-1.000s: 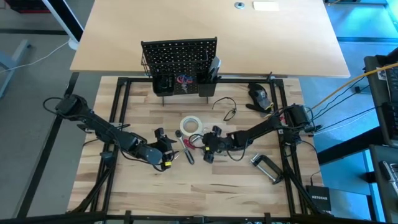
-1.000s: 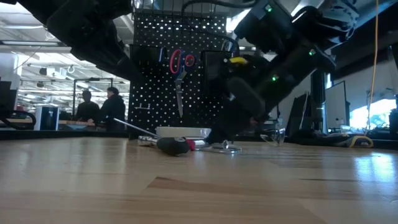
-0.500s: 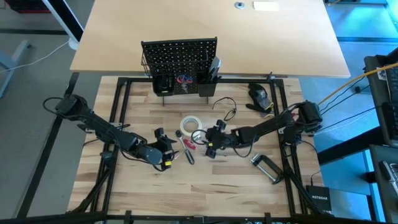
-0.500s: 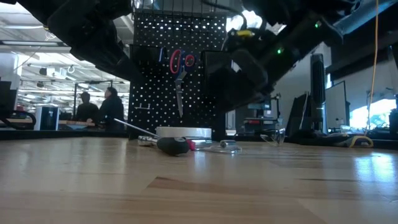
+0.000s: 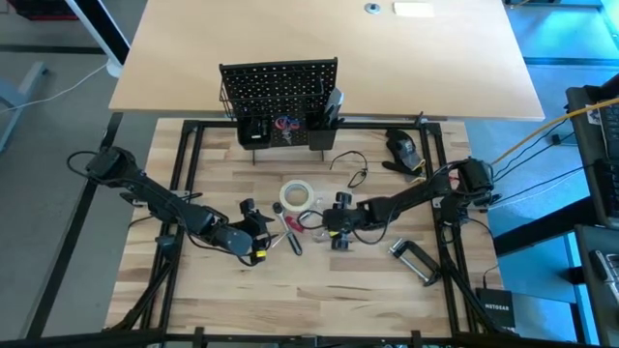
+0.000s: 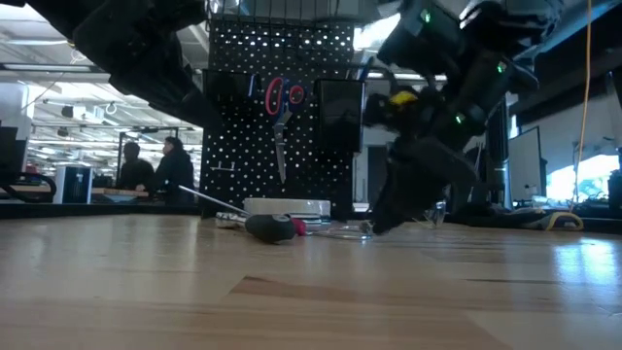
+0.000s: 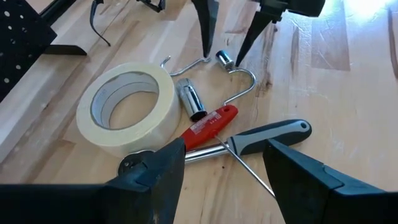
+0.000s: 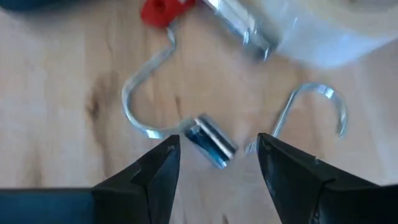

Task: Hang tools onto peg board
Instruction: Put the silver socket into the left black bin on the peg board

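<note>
The left gripper [image 5: 253, 232] is open and holds nothing, low over the table [image 5: 319, 290]. Just past it lie a grey tool [image 7: 267, 134], a red tool [image 7: 208, 124] and the tape [image 7: 124, 106], bunched together. The right gripper [image 8: 214, 155] is open too, fingers either side of a small metal bit [image 8: 211, 142] beside two wire hooks [image 8: 140, 102]. The peg board [image 5: 279, 97] stands at the far edge, scissors [image 6: 280, 107] hanging on it.

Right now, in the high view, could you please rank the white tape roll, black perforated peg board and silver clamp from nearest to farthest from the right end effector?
1. White tape roll, beside the right end effector.
2. Silver clamp, toward the table's near right.
3. Black perforated peg board, upright at the back.
</note>
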### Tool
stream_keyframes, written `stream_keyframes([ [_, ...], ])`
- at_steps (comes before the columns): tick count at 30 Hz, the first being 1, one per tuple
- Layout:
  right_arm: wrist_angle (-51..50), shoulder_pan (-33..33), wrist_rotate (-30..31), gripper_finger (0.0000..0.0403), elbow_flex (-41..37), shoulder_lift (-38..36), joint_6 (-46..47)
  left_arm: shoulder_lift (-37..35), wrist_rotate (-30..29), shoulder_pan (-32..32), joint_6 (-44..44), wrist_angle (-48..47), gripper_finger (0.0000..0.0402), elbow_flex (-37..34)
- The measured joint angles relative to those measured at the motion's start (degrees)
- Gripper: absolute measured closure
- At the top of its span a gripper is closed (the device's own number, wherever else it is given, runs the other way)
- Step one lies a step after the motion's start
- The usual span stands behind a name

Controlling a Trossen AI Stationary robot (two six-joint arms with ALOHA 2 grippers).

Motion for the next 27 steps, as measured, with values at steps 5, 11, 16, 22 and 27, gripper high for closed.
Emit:
stream_keyframes([
  [5, 3.56, -0.33, -1.79, 0.0222, -1.91, -0.09, -0.91, 0.00, 0.01, 0.00, -0.22, -0.12, 0.0196, 0.00],
  [11, 3.54, -0.17, -2.30, 0.0297, -1.91, -0.09, -2.40, 0.00, 0.00, 0.00, -0.42, -0.21, 0.0196, 0.00],
  [16, 2.95, -0.15, -1.42, 0.0343, -1.94, -0.62, -2.56, 0.00, 0.00, 0.00, -0.42, -0.25, 0.0196, 0.00],
  [22, 1.92, -0.17, 1.83, 0.0340, -2.07, -4.10, -2.33, 0.00, 0.00, 0.00, -0.42, -0.56, 0.0196, 0.00],
  [27, 2.02, 1.15, 3.90, 0.0344, -2.07, -6.40, -2.31, 0.00, 0.00, 0.00, -0.11, -0.68, 0.0196, 0.00],
])
